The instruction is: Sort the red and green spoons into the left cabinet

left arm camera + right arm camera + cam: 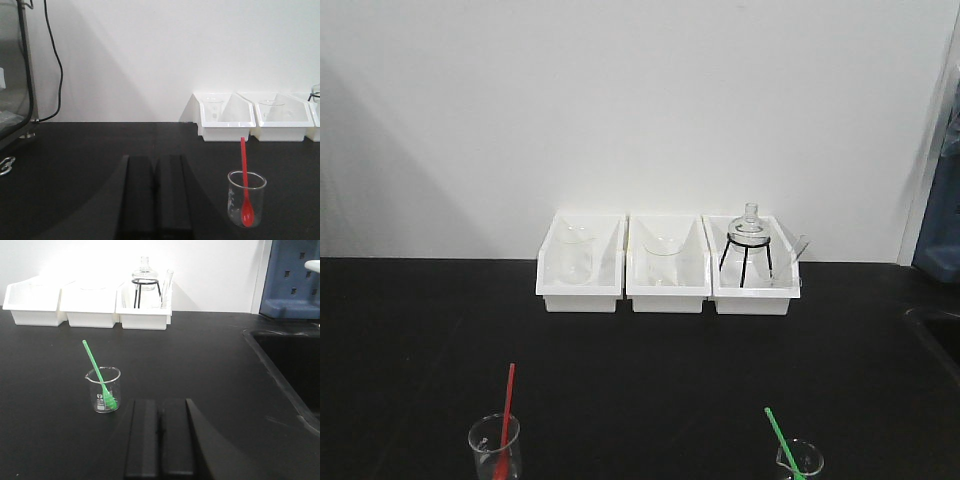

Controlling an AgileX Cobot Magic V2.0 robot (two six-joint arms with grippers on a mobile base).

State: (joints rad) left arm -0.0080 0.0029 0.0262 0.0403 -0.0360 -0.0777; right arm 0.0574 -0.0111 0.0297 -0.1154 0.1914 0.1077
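A black desk (640,350) runs up to a white wall (640,100), with three white bins (667,297) in a row at the back (there is glassware in them, none of it part of the job). Near the front edge the red spoon (506,405) stands bowl-down in a beaker (480,445) on the left, its handle leaning out over the rim. The green spoon (777,428) leans likewise in a second beaker (815,462) on the right. The two beakers are well apart.

The left pincer (156,165) is clenched, its fingers pressed together with nothing between them. It sits low over the desk, near the red spoon's beaker but apart from it and to its left. The right pincer (160,407) is likewise clenched and empty, near the green spoon's beaker on its right and not touching it.

At the far left of the left wrist view stands what I take for an edge of the cabinet (22,75), a grey metal upright. Its shelves are out of sight, so I cannot tell what lies on them.

As I judge it, the task is at its start: neither spoon has been lifted and neither has reached the cabinet. What is left is to open a pincer, take each spoon by its handle, carry it left and set it down.
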